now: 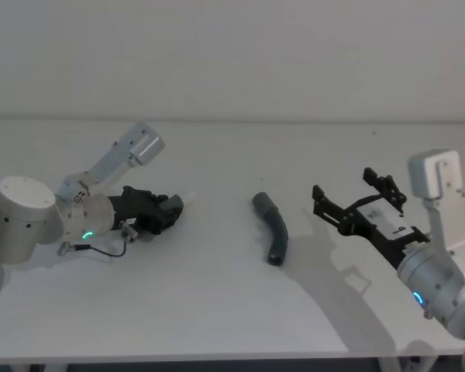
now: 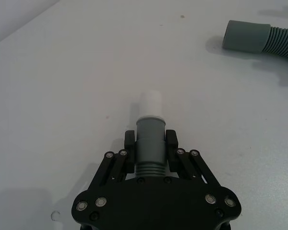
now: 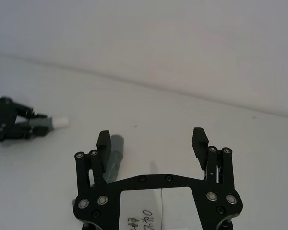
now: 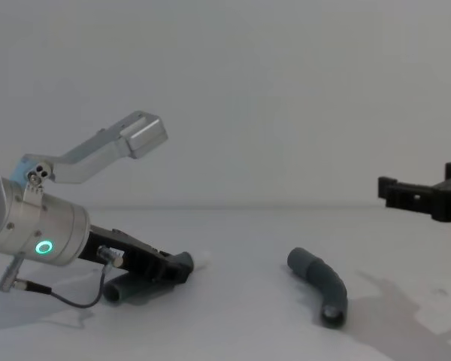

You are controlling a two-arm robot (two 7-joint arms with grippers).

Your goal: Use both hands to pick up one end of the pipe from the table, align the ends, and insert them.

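Our left hand point(image 1: 164, 212) clamps the straight piece point(image 2: 150, 129); our right hand point(image 3: 152, 141), spread open, hovers near the bent piece point(image 1: 273, 229) on the tabletop point(image 1: 217, 310). Grasping it, aligning and inserting remain.

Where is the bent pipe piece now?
In the head view the bent piece lies on the table right of centre, untouched, between the left gripper holding the straight piece and the open right gripper.

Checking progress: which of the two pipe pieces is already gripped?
The straighter piece with the white tip, clamped in the left gripper; the bent piece lies free on the table.
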